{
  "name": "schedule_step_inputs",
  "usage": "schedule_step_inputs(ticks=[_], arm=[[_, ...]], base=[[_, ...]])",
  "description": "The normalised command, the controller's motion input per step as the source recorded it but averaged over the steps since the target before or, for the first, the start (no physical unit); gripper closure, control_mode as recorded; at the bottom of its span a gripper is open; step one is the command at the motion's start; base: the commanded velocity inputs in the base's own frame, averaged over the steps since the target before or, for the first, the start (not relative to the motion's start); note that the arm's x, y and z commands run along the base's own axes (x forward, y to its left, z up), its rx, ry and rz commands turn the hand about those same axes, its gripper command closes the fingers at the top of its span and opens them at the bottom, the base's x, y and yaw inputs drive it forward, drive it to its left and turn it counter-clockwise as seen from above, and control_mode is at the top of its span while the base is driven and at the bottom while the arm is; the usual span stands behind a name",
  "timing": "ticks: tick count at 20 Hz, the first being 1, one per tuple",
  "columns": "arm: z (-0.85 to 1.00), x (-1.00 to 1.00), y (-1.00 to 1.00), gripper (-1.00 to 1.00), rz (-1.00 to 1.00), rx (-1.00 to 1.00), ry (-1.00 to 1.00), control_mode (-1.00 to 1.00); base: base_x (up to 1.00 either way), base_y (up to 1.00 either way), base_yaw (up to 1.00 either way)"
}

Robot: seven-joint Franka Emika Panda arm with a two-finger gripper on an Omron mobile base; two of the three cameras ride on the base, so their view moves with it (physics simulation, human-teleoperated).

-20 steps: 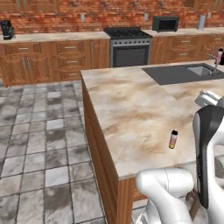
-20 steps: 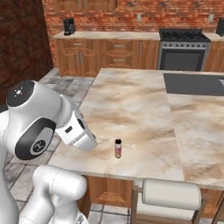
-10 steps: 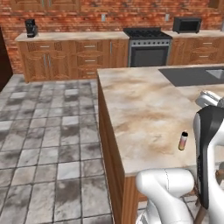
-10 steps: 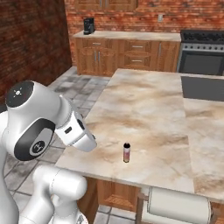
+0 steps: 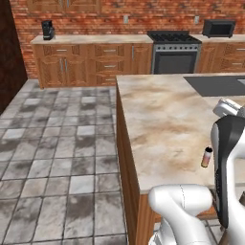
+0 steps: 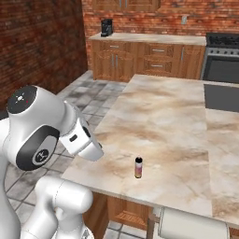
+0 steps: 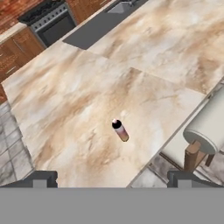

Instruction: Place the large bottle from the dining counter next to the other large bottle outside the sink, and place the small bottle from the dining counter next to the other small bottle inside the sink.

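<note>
The small bottle (image 7: pixel 120 130) stands upright on the counter (image 6: pixel 163 116) near its edge (alone); gripper (image 7: pixel 109 179) spread wide above, grasping nothing.

A home kitchen: brick back wall, wooden cabinets (image 5: pixel 91 64), a stove (image 5: pixel 174 50), a coffee maker (image 5: pixel 47 29) at far left, and a marbled dining counter (image 5: pixel 162 124) nearby.

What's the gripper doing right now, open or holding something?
Gripper: open, holding nothing; the small bottle stands apart from it on the dining counter.
</note>
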Motion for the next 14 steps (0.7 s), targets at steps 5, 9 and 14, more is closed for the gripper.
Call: schedule_step_inputs(ticks=[5,9,14], arm=[[0.00,0.00,0.00,-1.00,0.00,0.00,0.00,1.00],[0.00,0.00,0.00,-1.00,0.00,0.00,0.00,1.00],[0.00,0.00,0.00,-1.00,0.00,0.00,0.00,1.00]], base=[[0.97,-0.38,0.03],[1.00,-0.24,0.00],[0.91,-0.33,0.02]])
